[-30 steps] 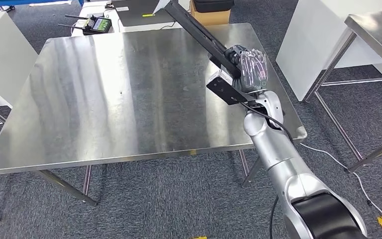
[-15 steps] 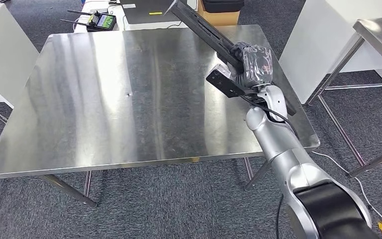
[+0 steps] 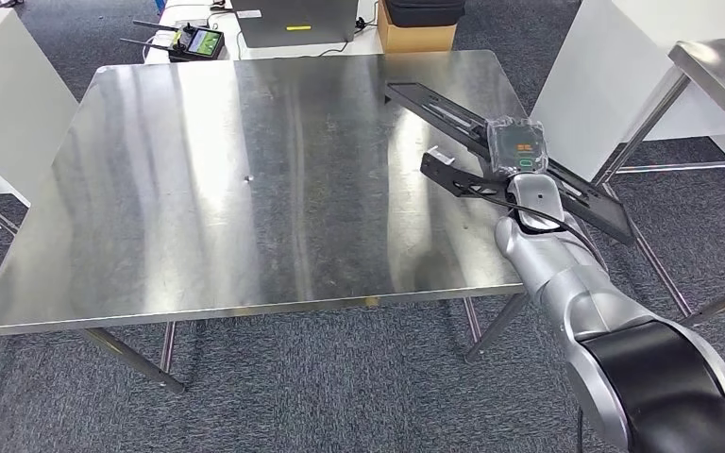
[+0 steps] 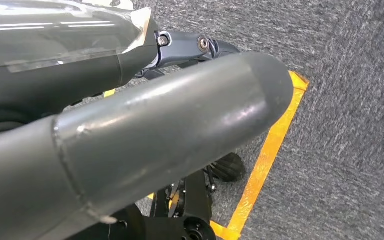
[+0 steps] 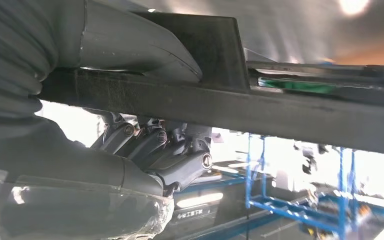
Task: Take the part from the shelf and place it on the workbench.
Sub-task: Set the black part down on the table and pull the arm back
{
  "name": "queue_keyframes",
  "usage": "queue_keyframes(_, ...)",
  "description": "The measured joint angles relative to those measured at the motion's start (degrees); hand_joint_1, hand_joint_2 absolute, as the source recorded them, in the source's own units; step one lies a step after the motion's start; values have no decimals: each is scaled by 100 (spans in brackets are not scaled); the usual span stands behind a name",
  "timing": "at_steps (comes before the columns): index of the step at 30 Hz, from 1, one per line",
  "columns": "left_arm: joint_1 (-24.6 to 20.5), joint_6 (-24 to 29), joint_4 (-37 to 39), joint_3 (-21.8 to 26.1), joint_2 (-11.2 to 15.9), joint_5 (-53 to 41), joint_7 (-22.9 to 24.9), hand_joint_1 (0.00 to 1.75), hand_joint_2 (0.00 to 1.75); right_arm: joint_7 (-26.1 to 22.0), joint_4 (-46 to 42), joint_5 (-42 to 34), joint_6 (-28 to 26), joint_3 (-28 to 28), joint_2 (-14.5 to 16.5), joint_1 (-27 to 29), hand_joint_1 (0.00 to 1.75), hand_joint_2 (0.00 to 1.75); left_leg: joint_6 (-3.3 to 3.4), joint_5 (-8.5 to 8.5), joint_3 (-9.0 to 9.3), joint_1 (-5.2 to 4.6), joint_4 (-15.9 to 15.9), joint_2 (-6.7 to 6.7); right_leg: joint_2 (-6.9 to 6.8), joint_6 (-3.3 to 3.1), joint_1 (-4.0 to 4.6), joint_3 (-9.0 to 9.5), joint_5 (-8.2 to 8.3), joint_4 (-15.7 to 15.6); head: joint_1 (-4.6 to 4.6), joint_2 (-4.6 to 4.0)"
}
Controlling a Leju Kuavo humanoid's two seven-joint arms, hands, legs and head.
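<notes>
R hand (image 3: pixel 519 151) clamps long flat black slotted part (image 3: pixel 453 113), thumb over, fingers under. Part low over shiny steel workbench (image 3: pixel 245 179), far end nr surface. Left: set down, let go.

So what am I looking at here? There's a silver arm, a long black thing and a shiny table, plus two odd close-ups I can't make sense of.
It is a humanoid robot's own view. The wide picture comes from a camera high on its body, looking down at a steel workbench. The silver arm is its right arm; the right hand grips a long black part, holding it low over the workbench's right side. The two close-ups come from cameras at its wrists. One sits behind the right hand, so you see its thumb and fingers wrapped on the part's black bar. The other shows the left hand hanging over grey carpet. Beyond the bench lies a remote controller.
</notes>
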Motion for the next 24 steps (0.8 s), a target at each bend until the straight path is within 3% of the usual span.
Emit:
queue_keyframes(13, -48, -38, 0, -62, 40, -78, 1, 0, 0, 308, 354, 477, 149, 260, 99, 124, 175, 175, 0, 0, 5, 18, -1, 7, 1, 0, 3, -1, 0, 2, -2, 0)
queue_keyframes(17, -53, 32, 0, -61, 46, -76, 0, 0, 175, 243, 453, 570, 227, 320, 191, 130, 0, 0, -2, 0, 4, 27, -2, 4, 0, -1, 7, 1, 0, 4, 1, 0)
queue_keyframes(21, -64, 228, 0, -54, 57, -14, 123, 0, 0, 194, 499, 803, 305, 374, 469, 145, 0, 0, -6, -3, 10, 27, -3, 24, 14, -1, 7, 0, 0, 4, -1, 0)
queue_keyframes(24, -74, 189, 0, -27, 62, 65, 322, 0, 0, 205, 522, 859, 325, 393, 701, 176, 0, 0, -9, -3, 12, 34, -3, 24, 13, -2, 5, 0, 0, 4, -1, 0)
